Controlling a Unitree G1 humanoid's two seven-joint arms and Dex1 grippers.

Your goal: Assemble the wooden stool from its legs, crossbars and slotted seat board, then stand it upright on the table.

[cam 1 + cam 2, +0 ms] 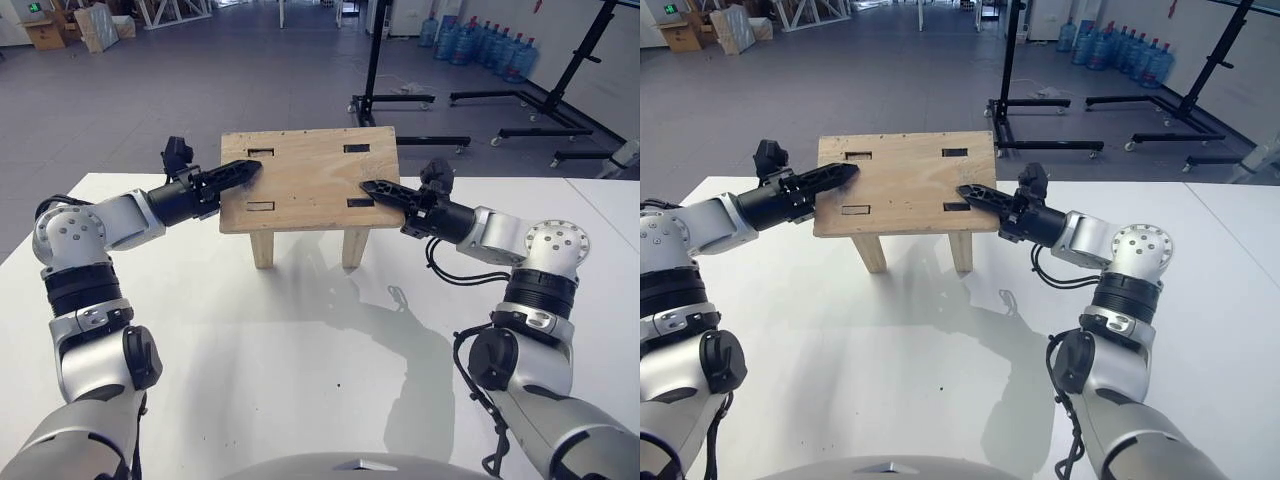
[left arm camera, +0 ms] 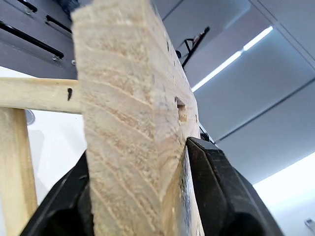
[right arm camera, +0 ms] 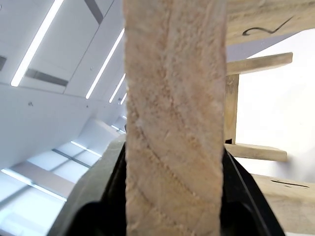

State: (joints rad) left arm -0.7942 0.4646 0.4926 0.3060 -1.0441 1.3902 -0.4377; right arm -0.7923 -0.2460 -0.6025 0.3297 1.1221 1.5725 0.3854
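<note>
Two end effectors grip the stool, one on each side of its seat board [image 1: 305, 178], above the white tabletop [image 1: 300, 360].

Your left end effector [image 1: 247, 168] is clamped on the board's left edge, with its tip just beside the rear left slot [image 1: 260, 153]. In the left wrist view its black fingers [image 2: 221, 196] press against the top and bottom faces. They are closed down to the thickness of the wood, and the end grain shows between them.

Your right end effector [image 1: 370, 187] grips the right edge the same way, close to the front right slot [image 1: 360, 202]. In the right wrist view its fingers [image 3: 96, 196] lie flat against both faces of the board.

Between the two, the stool is tilted with its seat top leaning toward you, and all four slots are visible. Its two front legs [image 1: 262, 247] come down to the tabletop near the far edge. The wrist views show crossbars [image 3: 258, 63] joining the legs under the seat.

Beyond the tabletop is a grey floor [image 1: 150, 90]. Black wheeled stands [image 1: 400, 100] are behind the stool, and a cluster of blue water bottles [image 1: 490, 45] sits at the far right.
</note>
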